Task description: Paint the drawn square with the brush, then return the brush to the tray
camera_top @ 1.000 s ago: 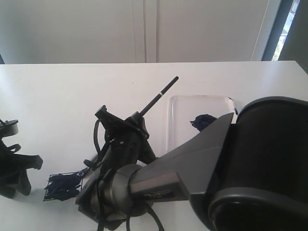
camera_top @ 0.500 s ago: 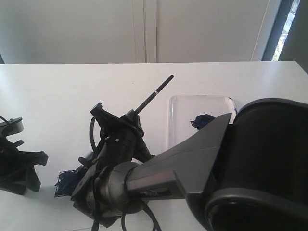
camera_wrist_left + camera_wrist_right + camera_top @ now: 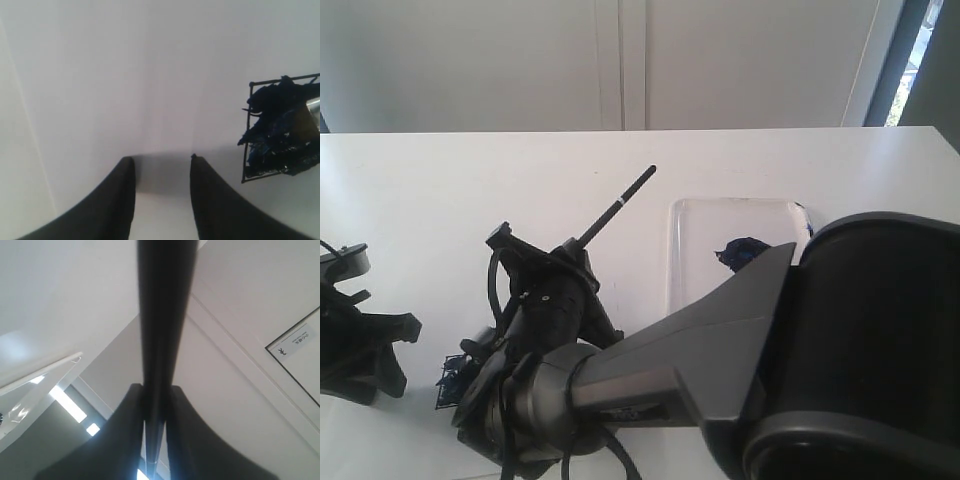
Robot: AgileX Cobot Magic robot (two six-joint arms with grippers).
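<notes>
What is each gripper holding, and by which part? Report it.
Right gripper clamps the brush by its black handle, partway along; left gripper is open, holding nothing.

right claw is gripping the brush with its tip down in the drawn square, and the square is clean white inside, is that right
Not quite. The left wrist view shows the drawn square largely smeared inside with dark blue-black paint, not clean white. The rest stands: the right claw is gripping the brush, whose tip is down in the square.
</notes>
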